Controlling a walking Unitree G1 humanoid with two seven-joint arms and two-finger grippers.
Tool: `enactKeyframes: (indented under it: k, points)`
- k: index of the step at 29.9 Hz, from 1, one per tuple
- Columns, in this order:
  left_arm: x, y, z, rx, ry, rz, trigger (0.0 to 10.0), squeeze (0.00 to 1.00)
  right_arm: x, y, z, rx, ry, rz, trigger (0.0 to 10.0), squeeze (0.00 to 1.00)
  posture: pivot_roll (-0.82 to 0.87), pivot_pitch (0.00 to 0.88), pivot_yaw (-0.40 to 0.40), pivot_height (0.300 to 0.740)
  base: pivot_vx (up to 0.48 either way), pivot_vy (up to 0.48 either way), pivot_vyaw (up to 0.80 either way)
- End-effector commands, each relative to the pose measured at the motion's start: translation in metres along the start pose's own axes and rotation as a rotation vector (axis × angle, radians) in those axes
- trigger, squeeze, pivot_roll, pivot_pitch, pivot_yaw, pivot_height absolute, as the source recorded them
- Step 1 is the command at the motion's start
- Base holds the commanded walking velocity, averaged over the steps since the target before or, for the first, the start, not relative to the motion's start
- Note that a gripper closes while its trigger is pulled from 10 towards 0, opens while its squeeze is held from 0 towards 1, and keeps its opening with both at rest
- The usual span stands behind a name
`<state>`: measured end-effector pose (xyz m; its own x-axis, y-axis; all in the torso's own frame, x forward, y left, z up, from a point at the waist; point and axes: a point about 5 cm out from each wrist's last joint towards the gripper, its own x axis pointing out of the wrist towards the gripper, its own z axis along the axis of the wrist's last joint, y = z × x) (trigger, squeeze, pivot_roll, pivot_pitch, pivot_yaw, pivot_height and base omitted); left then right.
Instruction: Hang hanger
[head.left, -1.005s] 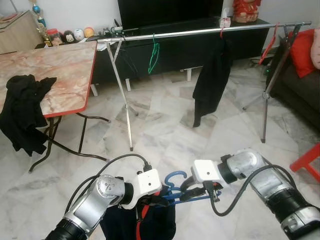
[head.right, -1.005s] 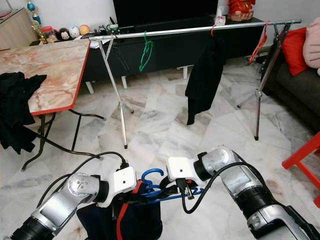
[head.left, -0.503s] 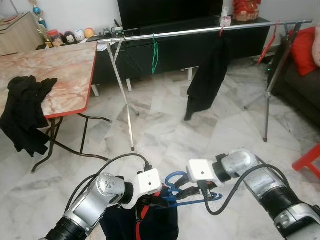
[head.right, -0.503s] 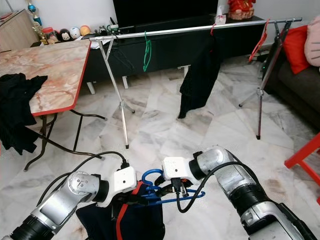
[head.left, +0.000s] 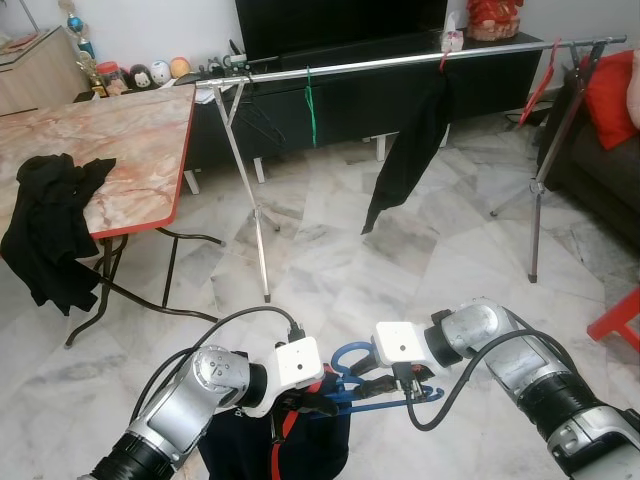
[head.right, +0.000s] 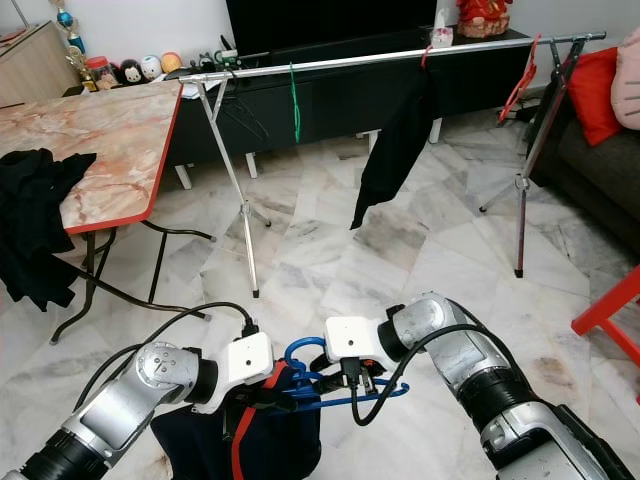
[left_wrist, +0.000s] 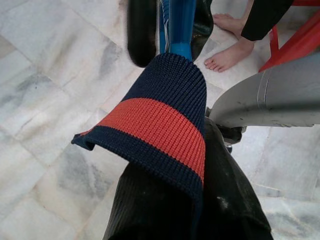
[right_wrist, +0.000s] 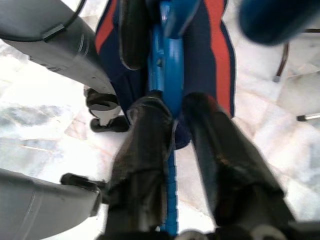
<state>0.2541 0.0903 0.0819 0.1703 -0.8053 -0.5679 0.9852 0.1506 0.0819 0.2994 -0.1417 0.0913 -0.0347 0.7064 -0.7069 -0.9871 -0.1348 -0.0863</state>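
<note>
I have the blue hanger (head.left: 372, 385) low in front of me, above the marble floor (head.left: 330, 250), held by my right gripper. My left gripper (head.left: 318, 396) sits at the hanger's left end, and in the left wrist view its fingers (left_wrist: 141, 30) close on the collar of a navy garment (left_wrist: 167, 120) with a red stripe that drapes from that gripper. My right gripper (head.left: 378, 384) meets the hanger from the other side; in the right wrist view its two fingers (right_wrist: 145, 150) pinch the blue shaft between them, with the striped garment just beyond. The hanger's hook curls upward between the two white wrist housings. Ahead stands the clothes rack (head.left: 400, 62), a long silver rail on tripod legs, well apart from the hanger. A green hanger (head.left: 310, 95) dangles from its rail, a black garment (head.left: 410, 140) hangs further along, and a red hanger (head.left: 545, 80) hangs near its right end. To my left is the bench (head.left: 100, 140) with a marble-patterned top and red edge, with black clothing (head.left: 50, 220) draped over its corner. A bare foot (left_wrist: 230, 47) shows in the left wrist view.
</note>
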Motion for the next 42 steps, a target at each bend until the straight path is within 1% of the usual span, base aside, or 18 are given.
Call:
enactKeyframes:
  k: [1, 2, 3, 4, 5, 13, 14, 15, 16, 19, 23, 24, 25, 33, 36, 42]
  points:
    - [-0.002, -0.001, 0.016, 0.056, -0.050, -0.035, 10.0, 0.00, -0.001, 0.000, -0.004, 0.025, 0.029, 0.006, 0.4, 0.00, -0.13, 0.000, 0.125, 0.740, 0.000, 0.000, 0.00]
    - [-0.002, -0.002, 0.016, 0.055, -0.050, -0.035, 10.0, 0.00, -0.001, 0.000, -0.004, 0.031, 0.025, 0.009, 0.4, 0.00, -0.13, 0.000, 0.125, 0.740, 0.000, 0.000, 0.00]
    - [-0.002, -0.002, 0.015, 0.054, -0.050, -0.036, 10.0, 0.00, -0.001, 0.001, -0.003, 0.032, 0.016, 0.015, 0.0, 0.00, -0.13, 0.000, 0.127, 0.740, 0.000, 0.000, 0.00]
    - [-0.002, -0.002, 0.015, 0.054, -0.049, -0.037, 10.0, 0.00, -0.001, 0.001, -0.003, 0.029, 0.011, 0.016, 3.7, 0.00, -0.13, 0.000, 0.128, 0.740, 0.000, 0.000, 0.00]
    - [-0.002, -0.002, 0.015, 0.053, -0.049, -0.038, 10.0, 0.00, -0.001, 0.003, -0.002, 0.032, 0.005, 0.029, 10.0, 0.00, -0.13, 0.000, 0.127, 0.740, 0.000, 0.000, 0.00]
    - [-0.002, -0.002, 0.015, 0.052, -0.047, -0.041, 10.0, 0.00, -0.001, 0.005, -0.002, 0.040, -0.003, 0.053, 10.0, 0.00, -0.13, 0.000, 0.127, 0.740, 0.000, 0.000, 0.00]
    - [-0.003, -0.002, 0.014, 0.051, -0.044, -0.041, 10.0, 0.00, -0.002, 0.004, -0.003, 0.044, 0.005, 0.047, 10.0, 0.15, -0.12, 0.000, 0.127, 0.740, 0.000, 0.000, 0.00]
    - [-0.003, -0.002, 0.014, 0.051, -0.044, -0.041, 10.0, 0.00, -0.002, 0.004, -0.003, 0.044, 0.005, 0.047, 10.0, 0.15, -0.12, 0.000, 0.127, 0.740, 0.000, 0.000, 0.00]
    - [-0.003, -0.002, 0.014, 0.051, -0.042, -0.040, 10.0, 0.00, -0.003, 0.004, -0.004, 0.046, 0.012, 0.055, 10.0, 1.00, -0.12, 0.000, 0.127, 0.740, 0.000, 0.000, 0.00]
    - [-0.003, -0.003, 0.014, 0.050, -0.040, -0.043, 10.0, 0.00, -0.003, 0.006, -0.005, 0.046, 0.014, 0.072, 10.0, 1.00, -0.12, 0.000, 0.127, 0.740, 0.000, 0.000, 0.00]
    - [-0.003, -0.003, 0.014, 0.050, -0.038, -0.044, 10.0, 0.00, -0.003, 0.005, -0.007, 0.041, 0.036, 0.053, 10.0, 0.99, -0.12, 0.000, 0.127, 0.740, 0.000, 0.000, 0.00]
    - [-0.003, -0.003, 0.014, 0.051, -0.037, -0.044, 10.0, 0.00, -0.002, 0.006, -0.007, 0.040, 0.038, 0.058, 10.0, 0.08, -0.12, 0.000, 0.128, 0.740, 0.000, 0.000, 0.00]
    - [-0.003, -0.003, 0.014, 0.051, -0.036, -0.045, 10.0, 0.00, -0.002, 0.006, -0.007, 0.038, 0.038, 0.061, 10.0, 0.00, -0.12, 0.000, 0.128, 0.740, 0.000, 0.000, 0.00]
    - [-0.002, -0.003, 0.015, 0.053, -0.037, -0.046, 10.0, 0.00, 0.006, 0.006, 0.000, 0.021, -0.002, 0.045, 10.0, 0.00, -0.12, 0.000, 0.126, 0.740, 0.000, 0.000, 0.00]
    - [-0.001, -0.004, 0.016, 0.055, -0.041, -0.048, 10.0, 0.00, 0.010, 0.007, 0.004, 0.022, -0.023, 0.065, 10.0, 0.00, -0.12, 0.000, 0.124, 0.740, 0.000, 0.000, 0.00]
    - [-0.001, -0.004, 0.016, 0.056, -0.040, -0.046, 10.0, 0.00, 0.014, 0.010, 0.004, 0.038, -0.029, 0.090, 10.0, 0.00, -0.12, 0.000, 0.122, 0.740, 0.000, 0.000, 0.00]
